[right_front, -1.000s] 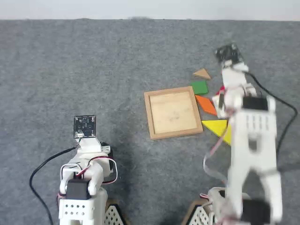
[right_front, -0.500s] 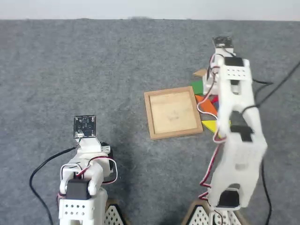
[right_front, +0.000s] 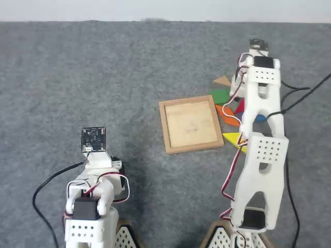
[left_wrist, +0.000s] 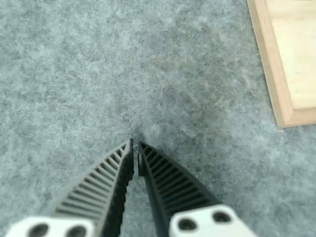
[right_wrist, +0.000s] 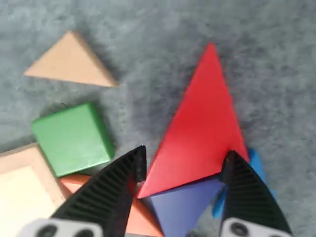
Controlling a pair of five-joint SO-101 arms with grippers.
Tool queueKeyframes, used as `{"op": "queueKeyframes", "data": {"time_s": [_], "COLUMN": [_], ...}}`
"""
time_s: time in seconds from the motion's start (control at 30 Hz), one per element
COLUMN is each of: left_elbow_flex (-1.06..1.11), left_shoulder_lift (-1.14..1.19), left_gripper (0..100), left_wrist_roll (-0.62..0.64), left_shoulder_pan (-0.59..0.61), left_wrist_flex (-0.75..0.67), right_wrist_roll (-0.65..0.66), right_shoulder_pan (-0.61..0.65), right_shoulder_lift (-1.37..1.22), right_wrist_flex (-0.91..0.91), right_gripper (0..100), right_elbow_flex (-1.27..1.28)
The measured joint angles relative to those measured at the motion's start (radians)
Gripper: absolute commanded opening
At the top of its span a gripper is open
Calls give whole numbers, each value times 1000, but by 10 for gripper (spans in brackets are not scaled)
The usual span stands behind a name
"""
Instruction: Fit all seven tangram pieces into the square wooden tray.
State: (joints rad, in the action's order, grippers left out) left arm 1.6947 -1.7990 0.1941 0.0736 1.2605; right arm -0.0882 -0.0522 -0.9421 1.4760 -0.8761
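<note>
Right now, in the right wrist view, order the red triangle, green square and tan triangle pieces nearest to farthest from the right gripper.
1. Red triangle, between the open right gripper's jaws.
2. Green square, just outside one jaw.
3. Tan triangle, beyond the square.

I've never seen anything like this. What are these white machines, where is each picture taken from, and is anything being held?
These are two small robot arms on a grey carpet, each ending in a two-fingered gripper. One picture looks down from above. The other two come from a camera on each arm's wrist. The left gripper is shut on nothing, over bare carpet near the square wooden tray, which has no pieces in it. The right gripper hangs open over the coloured tangram pieces beside the tray, among them a red triangle, a green square, a tan triangle and a purple triangle. Nothing is held.
</note>
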Motion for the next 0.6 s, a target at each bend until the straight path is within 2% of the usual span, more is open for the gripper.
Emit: {"op": "queueKeyframes", "data": {"time_s": [0.6], "left_elbow_flex": [0], "left_shoulder_lift": [0], "left_gripper": [14], "left_wrist_roll": [0], "left_shoulder_pan": [0], "left_wrist_flex": [0], "right_wrist_roll": [-3], "right_shoulder_pan": [-5], "right_shoulder_lift": [-84], "right_wrist_flex": [-20], "right_gripper": [253], "right_elbow_flex": [-66]}}
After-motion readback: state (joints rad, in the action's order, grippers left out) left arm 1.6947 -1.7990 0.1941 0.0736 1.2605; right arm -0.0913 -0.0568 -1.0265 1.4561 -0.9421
